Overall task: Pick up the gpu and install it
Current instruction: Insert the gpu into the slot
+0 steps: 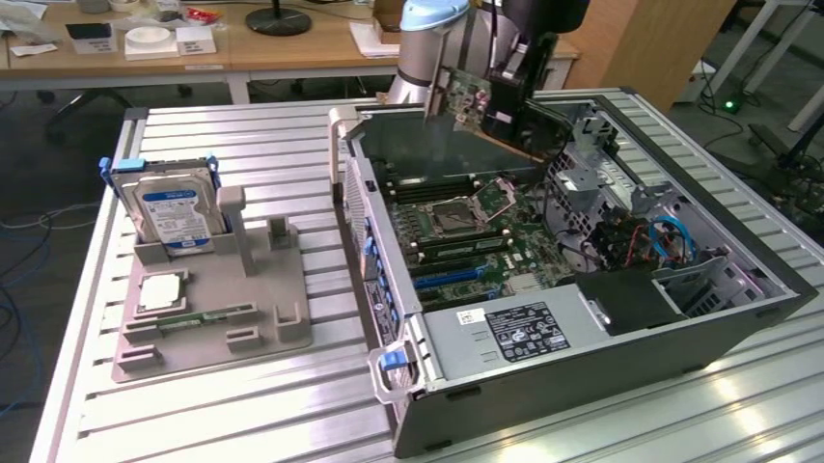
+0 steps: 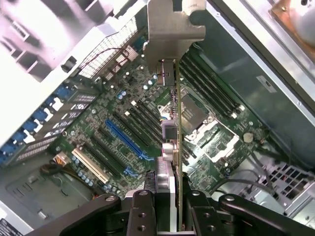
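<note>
Fingers (image 2: pixel 141 212) clamp gpu (image 2: pixel 168 34) above motherboard (image 2: pixel 123 115); power-supply label (image 1: pixel 515 333) illegible.

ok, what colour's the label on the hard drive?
Blue and white. The label on the hard drive shows best in the exterior view.

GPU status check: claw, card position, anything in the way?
Claw shut on gpu, card edge-down. Hanging over open computer case, above motherboard, not seated. Nothing visible between card and slots.

The ribbed silver aluminium counter (image 1: pixel 232 145) carries a grey plastic parts tray (image 1: pixel 277 333) beside an open black desktop computer case (image 1: pixel 605 371).
</note>
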Tool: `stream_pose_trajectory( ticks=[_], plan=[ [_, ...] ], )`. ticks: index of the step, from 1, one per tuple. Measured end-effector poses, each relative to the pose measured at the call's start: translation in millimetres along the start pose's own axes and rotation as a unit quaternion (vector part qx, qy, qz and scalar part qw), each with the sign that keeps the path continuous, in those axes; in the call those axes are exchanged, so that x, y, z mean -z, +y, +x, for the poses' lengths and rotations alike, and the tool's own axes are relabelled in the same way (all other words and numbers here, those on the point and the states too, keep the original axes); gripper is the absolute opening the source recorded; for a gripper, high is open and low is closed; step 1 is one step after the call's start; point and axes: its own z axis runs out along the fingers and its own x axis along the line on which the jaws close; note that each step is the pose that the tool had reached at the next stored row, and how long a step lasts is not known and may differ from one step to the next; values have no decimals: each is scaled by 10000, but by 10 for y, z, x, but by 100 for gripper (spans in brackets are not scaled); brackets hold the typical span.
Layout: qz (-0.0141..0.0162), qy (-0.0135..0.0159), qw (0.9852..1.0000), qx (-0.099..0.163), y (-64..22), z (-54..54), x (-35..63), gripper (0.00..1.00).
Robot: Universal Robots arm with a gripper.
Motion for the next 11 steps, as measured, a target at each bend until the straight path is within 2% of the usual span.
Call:
stream_pose_trajectory(
  ticks=[6,11],
  plan=[
    [-6,0,9990,456,0,0,-1,28],
    [-11,-1,9965,841,0,0,-3,28]
  ],
)
